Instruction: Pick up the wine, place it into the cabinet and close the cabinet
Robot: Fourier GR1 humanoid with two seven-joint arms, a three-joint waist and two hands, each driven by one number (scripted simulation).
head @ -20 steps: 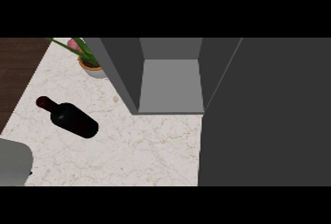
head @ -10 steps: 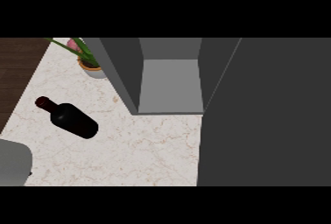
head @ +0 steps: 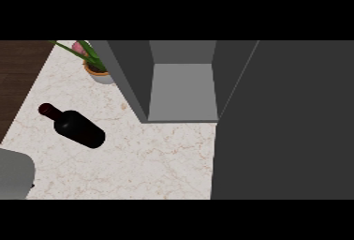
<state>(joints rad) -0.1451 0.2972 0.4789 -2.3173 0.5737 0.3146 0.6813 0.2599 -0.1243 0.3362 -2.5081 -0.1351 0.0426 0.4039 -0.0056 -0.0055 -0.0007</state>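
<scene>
A pale marbled worktop (head: 138,164) fills the middle of the head view, with a strip of dark wood floor (head: 17,75) along its left edge. The wine bottle (head: 75,126) lies on its side on the left part of the worktop, its neck pointing up and left, apart from everything else. Behind it stands a potted plant (head: 95,70), just beside the grey cabinet (head: 181,93), whose interior is open to view. The cabinet's dark door (head: 290,122) covers the right side. A grey forearm (head: 14,173) shows at the lower left edge; neither hand is visible, so I cannot tell how their fingers stand.
</scene>
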